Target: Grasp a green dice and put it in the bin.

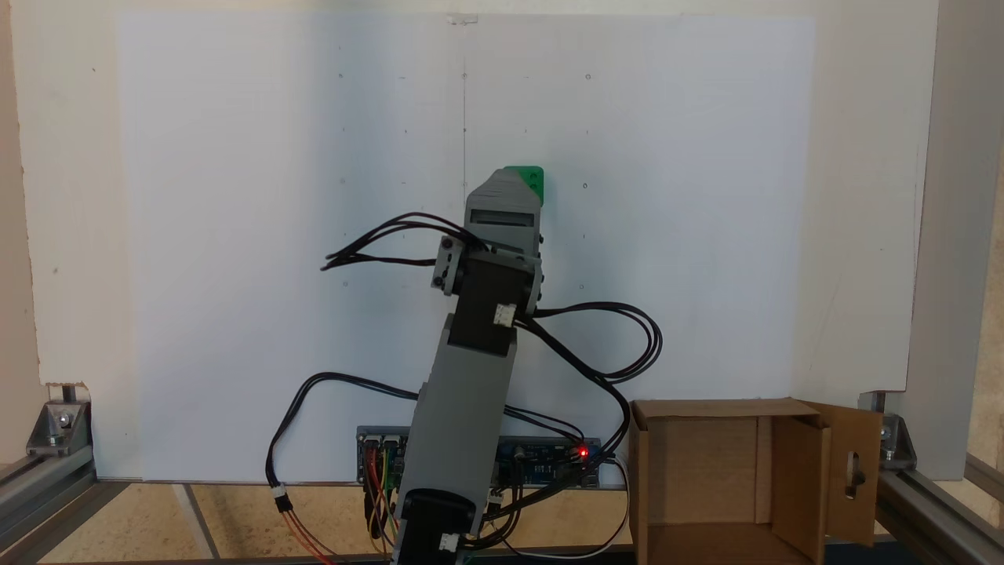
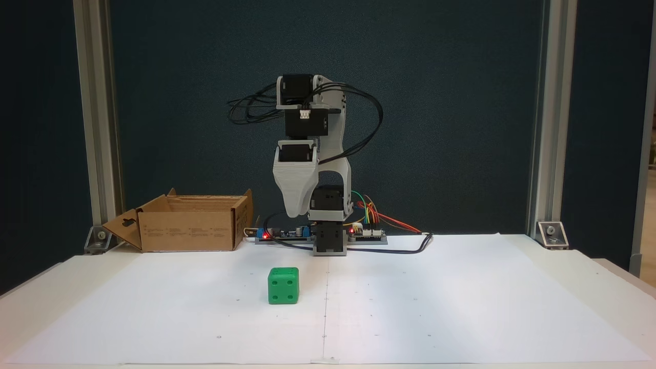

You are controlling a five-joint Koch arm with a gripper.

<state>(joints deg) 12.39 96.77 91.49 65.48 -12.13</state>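
Green dice (image 2: pixel 283 285): resting on the white surface (image 2: pixel 461 307), in front of the arm, well apart from the bin (image 2: pixel 189 230).
Handling: probably light, rigid, slick plastic; best pinched across two opposite flat faces.
Claw (image 2: pixel 296 210): raised, pointing down; jaw state impossible to tell.

Even, bright light — sharp, shadowless

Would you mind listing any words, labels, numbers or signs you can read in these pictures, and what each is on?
No text can be read here.
Bin: rows of small dark print on its front wall, too small and blurred to read.
Green dice: pips only, four on the face toward the camera and two on top; no numerals.
Circuit boards at the arm's base: any markings are too small to read.
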